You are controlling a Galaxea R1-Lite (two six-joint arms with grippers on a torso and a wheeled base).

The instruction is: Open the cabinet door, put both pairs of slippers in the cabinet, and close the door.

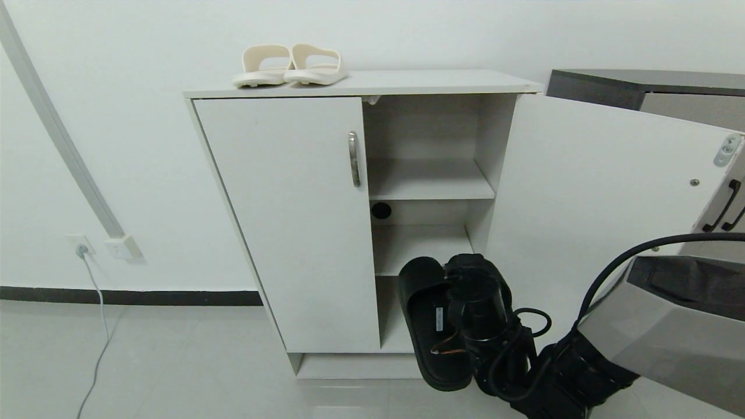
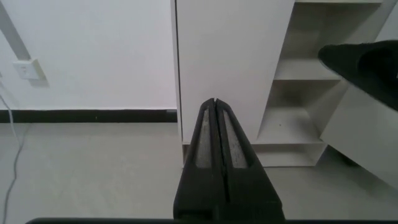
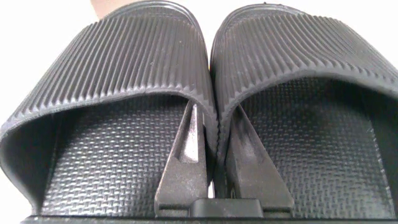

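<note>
Black slippers point(image 1: 435, 326) held before the open cabinet point(image 1: 285, 221)
Right gripper point(image 3: 214, 124) pinches both inner straps point(image 3: 210, 74) together; long axis near upright, lower shelf point(image 1: 420, 247) directly ahead. Left gripper point(image 2: 214, 109) jaws pressed together, empty, farther off

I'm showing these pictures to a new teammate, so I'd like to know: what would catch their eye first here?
Most striking is the pair of black slippers, pinched together by the right gripper and held in front of the white cabinet at its lower shelves. The cabinet's right door stands wide open while its left door is shut. A pair of cream slippers sits on top of the cabinet, toward its left end.
</note>
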